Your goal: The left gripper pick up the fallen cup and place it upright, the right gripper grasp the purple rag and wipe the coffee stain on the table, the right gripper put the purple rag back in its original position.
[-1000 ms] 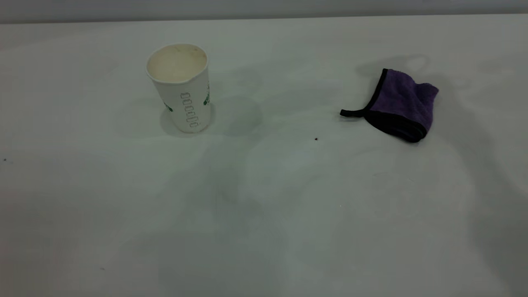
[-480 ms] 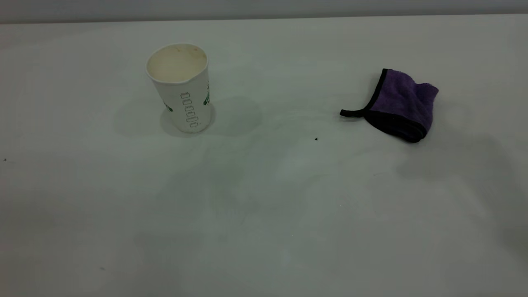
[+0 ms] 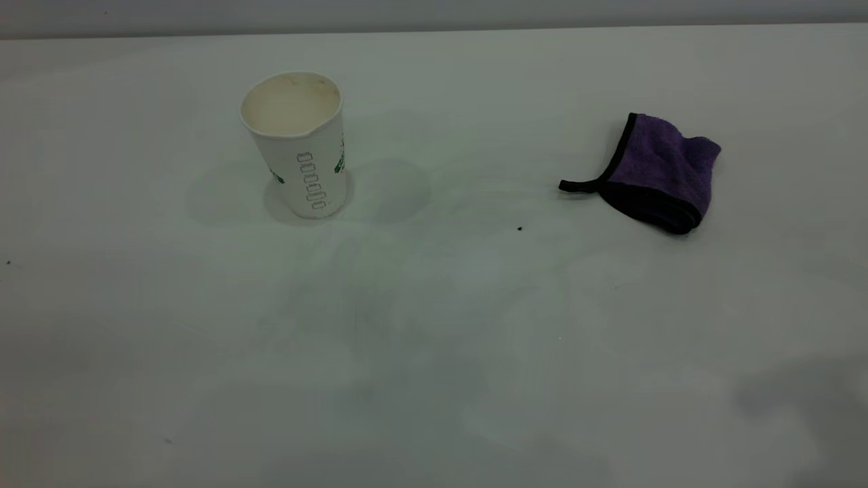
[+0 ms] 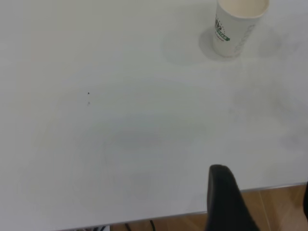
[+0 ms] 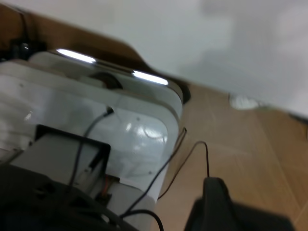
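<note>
The white paper cup with green lettering stands upright at the back left of the white table; it also shows in the left wrist view. The purple rag lies crumpled at the back right, its black strap pointing left. No coffee stain shows, only faint grey smears mid-table. Neither gripper is in the exterior view. My left gripper is open and empty, pulled back over the table's front edge, far from the cup. My right gripper is off the table, above the wooden floor beside the arm's base.
A tiny dark speck lies between cup and rag. In the right wrist view a white base unit with black cables stands on the wooden floor. The table edge runs just ahead of the left gripper.
The arm's shadow has slid off the rag toward the front right corner of the table. Cup and rag have not moved.
</note>
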You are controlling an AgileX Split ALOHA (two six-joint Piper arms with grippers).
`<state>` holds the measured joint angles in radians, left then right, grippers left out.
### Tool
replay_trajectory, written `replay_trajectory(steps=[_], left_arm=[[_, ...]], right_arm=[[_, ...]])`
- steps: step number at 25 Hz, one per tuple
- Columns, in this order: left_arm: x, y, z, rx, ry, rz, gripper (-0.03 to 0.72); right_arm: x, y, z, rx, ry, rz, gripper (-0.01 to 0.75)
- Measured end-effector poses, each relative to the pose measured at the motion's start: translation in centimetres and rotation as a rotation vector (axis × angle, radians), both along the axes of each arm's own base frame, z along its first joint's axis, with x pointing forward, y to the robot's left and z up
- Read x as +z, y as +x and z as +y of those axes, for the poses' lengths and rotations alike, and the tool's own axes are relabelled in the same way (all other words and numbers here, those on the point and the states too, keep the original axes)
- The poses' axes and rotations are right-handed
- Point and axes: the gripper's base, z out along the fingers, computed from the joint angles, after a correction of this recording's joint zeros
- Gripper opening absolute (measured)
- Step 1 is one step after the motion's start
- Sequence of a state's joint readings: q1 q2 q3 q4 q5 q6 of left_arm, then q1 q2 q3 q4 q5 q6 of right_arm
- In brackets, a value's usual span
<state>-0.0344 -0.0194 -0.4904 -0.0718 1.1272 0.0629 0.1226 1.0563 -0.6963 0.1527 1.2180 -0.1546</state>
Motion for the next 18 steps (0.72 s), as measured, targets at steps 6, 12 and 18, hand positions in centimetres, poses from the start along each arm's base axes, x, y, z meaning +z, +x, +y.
replay_trajectory(steps=[6, 12, 18], left_arm=[[0.0, 0.0, 0.0, 0.000, 0.000, 0.000, 0.455], [0.0, 0.0, 0.0, 0.000, 0.000, 0.000, 0.455], [0.0, 0.0, 0.0, 0.000, 0.000, 0.000, 0.455]], right_arm=[[-1.4, -5.6, -0.9, -0.045, -0.006, -0.134, 0.482], [-0.1, -8.8, -1.7, -0.096, 0.009, -0.442, 0.480], [0.8, -11.5, -2.0, -0.104, 0.055, -0.642, 0.480]])
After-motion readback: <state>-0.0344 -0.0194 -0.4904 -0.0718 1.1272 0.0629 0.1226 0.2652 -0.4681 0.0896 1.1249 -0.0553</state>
